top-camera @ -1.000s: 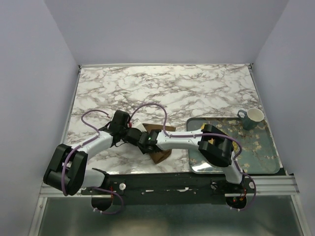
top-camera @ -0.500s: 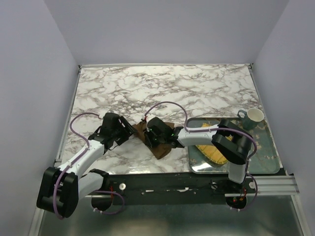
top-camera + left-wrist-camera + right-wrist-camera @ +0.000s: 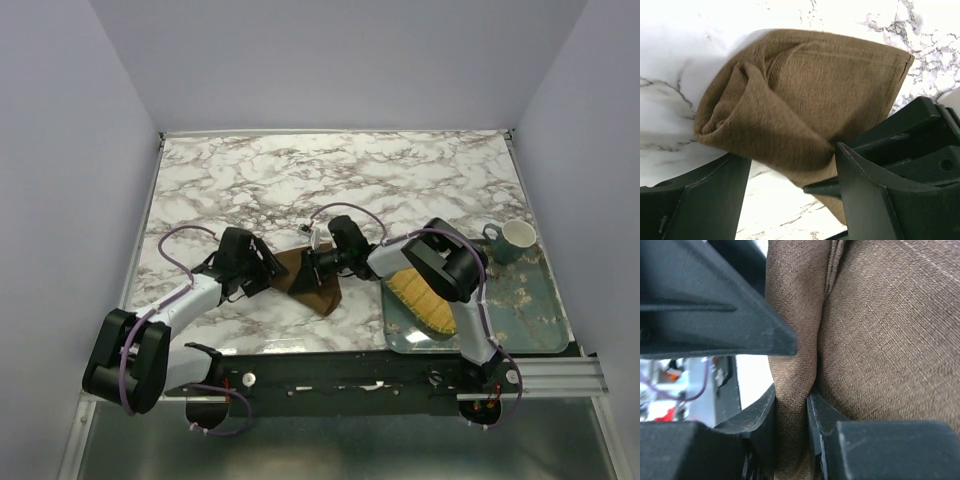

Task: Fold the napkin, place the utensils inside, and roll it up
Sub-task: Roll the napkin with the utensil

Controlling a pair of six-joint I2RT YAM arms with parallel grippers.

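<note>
Two sets of jaws, one cloth: the right gripper (image 3: pixel 790 410) has its jaws pinched on a fold of the napkin (image 3: pixel 305 283), and the left gripper (image 3: pixel 790 157) stands open at its bunched end. Whatever's inside the folds is hidden. Napkin's crumpled on the table (image 3: pixel 400 180) beside the tray (image 3: pixel 525 310), which holds a yellow mat (image 3: pixel 425 305) and a mug (image 3: pixel 512 240). A second ago the arms covered most of napkin and mat.

Dark brown napkin (image 3: pixel 316 290), folded and rumpled, on the marble table (image 3: pixel 400 180) near its front edge.
</note>
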